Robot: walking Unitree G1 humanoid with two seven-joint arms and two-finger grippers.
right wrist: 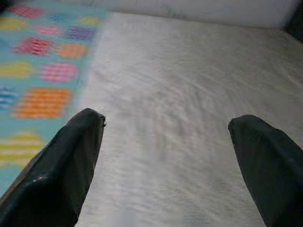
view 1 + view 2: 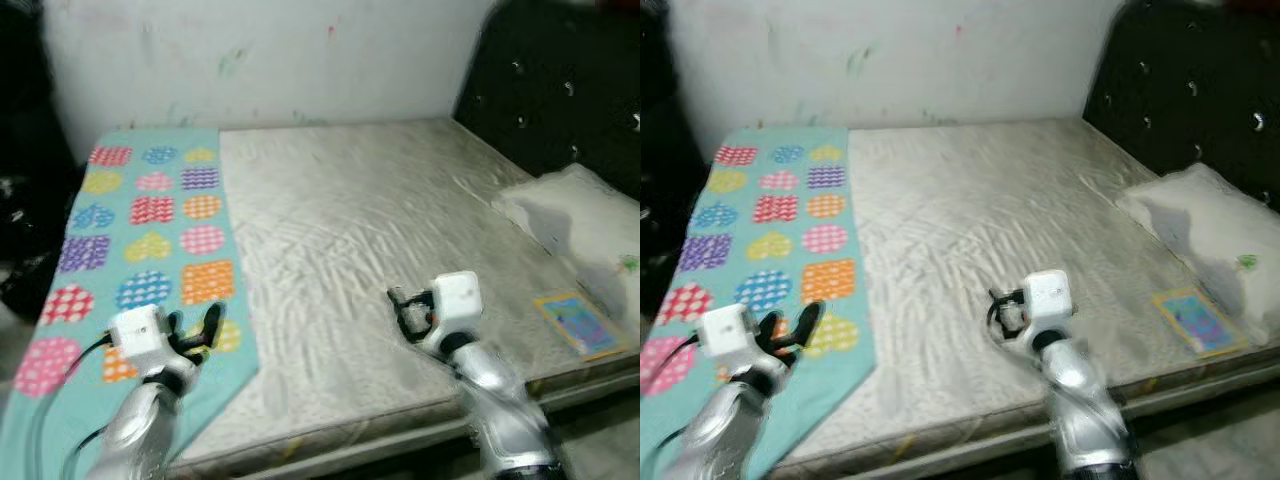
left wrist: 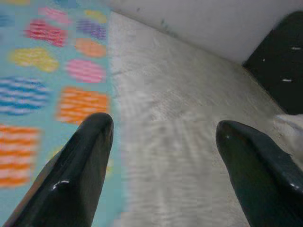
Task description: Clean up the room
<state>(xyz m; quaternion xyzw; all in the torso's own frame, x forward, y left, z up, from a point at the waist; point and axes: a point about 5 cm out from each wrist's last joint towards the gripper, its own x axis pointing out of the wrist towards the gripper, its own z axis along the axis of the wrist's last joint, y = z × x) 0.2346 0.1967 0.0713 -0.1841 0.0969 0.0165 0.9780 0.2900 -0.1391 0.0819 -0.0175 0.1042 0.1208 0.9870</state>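
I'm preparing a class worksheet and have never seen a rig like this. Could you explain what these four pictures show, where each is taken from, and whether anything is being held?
A humanoid robot stands at a bed. Two pictures come from the cameras in its head; the other two look along each wrist's black fingers. The left end effector hovers open over a turquoise blanket patterned with colourful shapes. The right end effector hovers open over the bare grey mattress. Neither holds anything. A white pillow and a small colourful book lie on the robot's right.
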